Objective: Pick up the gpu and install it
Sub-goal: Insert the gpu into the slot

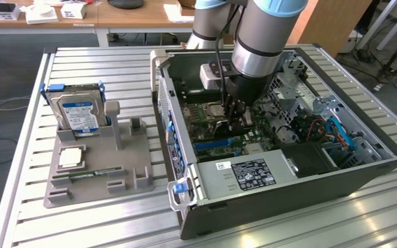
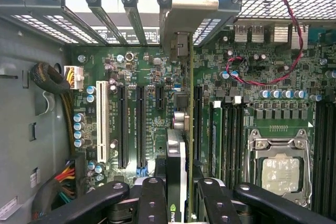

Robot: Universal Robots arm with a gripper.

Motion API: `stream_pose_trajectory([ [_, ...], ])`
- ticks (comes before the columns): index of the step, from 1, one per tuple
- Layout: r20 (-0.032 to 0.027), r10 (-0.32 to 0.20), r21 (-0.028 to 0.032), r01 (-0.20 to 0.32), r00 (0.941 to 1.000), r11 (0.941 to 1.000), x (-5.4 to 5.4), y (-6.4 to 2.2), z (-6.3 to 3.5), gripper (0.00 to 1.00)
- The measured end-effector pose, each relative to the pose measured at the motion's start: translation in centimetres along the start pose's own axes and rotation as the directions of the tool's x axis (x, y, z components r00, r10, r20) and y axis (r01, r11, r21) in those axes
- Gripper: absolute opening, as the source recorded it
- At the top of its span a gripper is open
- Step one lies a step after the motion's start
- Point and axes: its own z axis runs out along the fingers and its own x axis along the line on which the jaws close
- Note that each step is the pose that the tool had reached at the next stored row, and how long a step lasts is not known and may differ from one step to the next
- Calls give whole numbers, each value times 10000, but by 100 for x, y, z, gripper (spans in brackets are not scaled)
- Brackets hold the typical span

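Pincer [image 2: 178,188] clamps the gpu [image 2: 177,148] edge-on above the motherboard [image 2: 131,145]; its lower edge is hidden.

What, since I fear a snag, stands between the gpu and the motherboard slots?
Nothing visible: the gripper holds the gpu edge-on over the motherboard; the red cable lies clear of it. Directly beneath the card is hidden.

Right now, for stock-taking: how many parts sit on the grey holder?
3: hard drive upright at the far end, square chip in the middle, RAM stick along the near edge.
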Motion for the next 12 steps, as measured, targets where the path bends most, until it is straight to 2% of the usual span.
stream_pose_trajectory([
  [12, -1, -3, 0, 3, 10000, 10000, 1, 21, 9, 28],
])
